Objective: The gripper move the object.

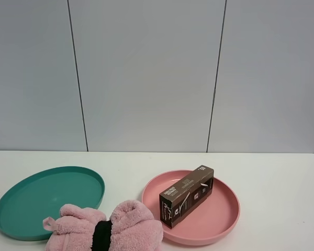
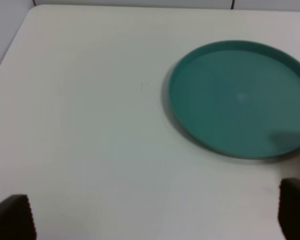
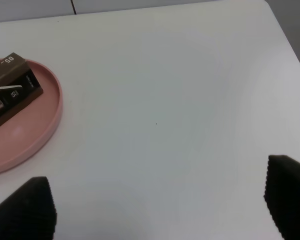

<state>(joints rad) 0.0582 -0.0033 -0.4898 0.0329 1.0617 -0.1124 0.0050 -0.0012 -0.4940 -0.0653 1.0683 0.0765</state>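
The object, a dark brown box (image 1: 187, 195) with white print, lies in the pink plate (image 1: 226, 219); the right wrist view catches one end of the box (image 3: 11, 90) in the pink plate (image 3: 46, 130). Neither arm shows in the exterior high view. My right gripper (image 3: 157, 205) hangs over bare table beside the plate, its fingertips (image 3: 27, 210) wide apart and nothing between them. My left gripper (image 2: 152, 212) stands open over bare table near the teal plate (image 2: 240, 97), holding nothing.
A fluffy pink plush (image 1: 107, 227) with a black band lies at the front edge, overlapping the teal plate (image 1: 36, 198) and touching the pink one. A grey panelled wall stands behind the white table (image 1: 282, 183).
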